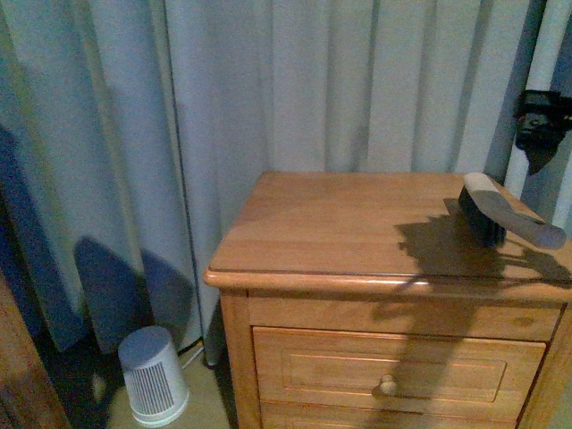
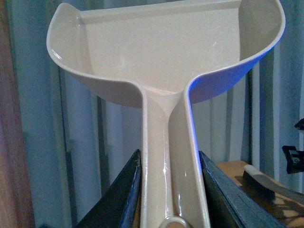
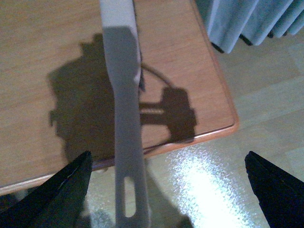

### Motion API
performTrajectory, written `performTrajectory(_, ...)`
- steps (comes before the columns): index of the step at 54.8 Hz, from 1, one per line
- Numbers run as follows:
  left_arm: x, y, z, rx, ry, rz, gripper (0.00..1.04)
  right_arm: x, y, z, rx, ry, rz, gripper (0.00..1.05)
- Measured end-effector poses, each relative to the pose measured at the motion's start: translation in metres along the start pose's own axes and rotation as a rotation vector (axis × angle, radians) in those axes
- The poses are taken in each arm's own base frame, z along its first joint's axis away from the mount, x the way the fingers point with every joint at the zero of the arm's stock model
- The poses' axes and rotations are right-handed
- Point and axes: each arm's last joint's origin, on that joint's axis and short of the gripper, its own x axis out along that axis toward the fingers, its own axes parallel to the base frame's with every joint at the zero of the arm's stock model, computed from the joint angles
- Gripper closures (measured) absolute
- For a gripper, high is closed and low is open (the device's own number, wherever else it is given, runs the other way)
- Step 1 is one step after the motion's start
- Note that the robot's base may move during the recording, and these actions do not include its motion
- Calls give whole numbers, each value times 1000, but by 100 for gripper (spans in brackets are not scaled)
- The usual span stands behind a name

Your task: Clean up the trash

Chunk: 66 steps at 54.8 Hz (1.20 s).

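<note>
Two pincers are pictured before a pale blue curtain (image 1: 268, 89). The left pincer (image 2: 169, 159) is clenched on the handle of a pale dustpan (image 2: 161, 47), whose broad scoop is seen against the curtain folds. In the front view, a small white ribbed canister (image 1: 154, 375) is seen on the floor at left, near a wooden nightstand (image 1: 340, 223) fitted with a knobbed drawer (image 1: 393, 366). A dark-bristled brush (image 1: 500, 214) is laid near the nightstand's right rear corner, its grey handle jutting out past the edge. The right pincer (image 3: 167, 156) is released, its fingers spread wide to either side of that handle, neither one touching it. The trash is caught by none of the three views, so its place cannot be told.
</note>
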Motion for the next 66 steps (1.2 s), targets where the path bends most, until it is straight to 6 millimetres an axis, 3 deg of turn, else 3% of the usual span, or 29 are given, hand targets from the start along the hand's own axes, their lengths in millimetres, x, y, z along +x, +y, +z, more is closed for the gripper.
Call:
performTrajectory(11,0,0,0,0,0,0,76,23,16,-9,36,53,9,7)
performTrajectory(47,0,0,0,0,0,0,76,69,22,-23,54,112,14,8)
performTrajectory(66,0,0,0,0,0,0,76,77,22,-23,62,105,33,56)
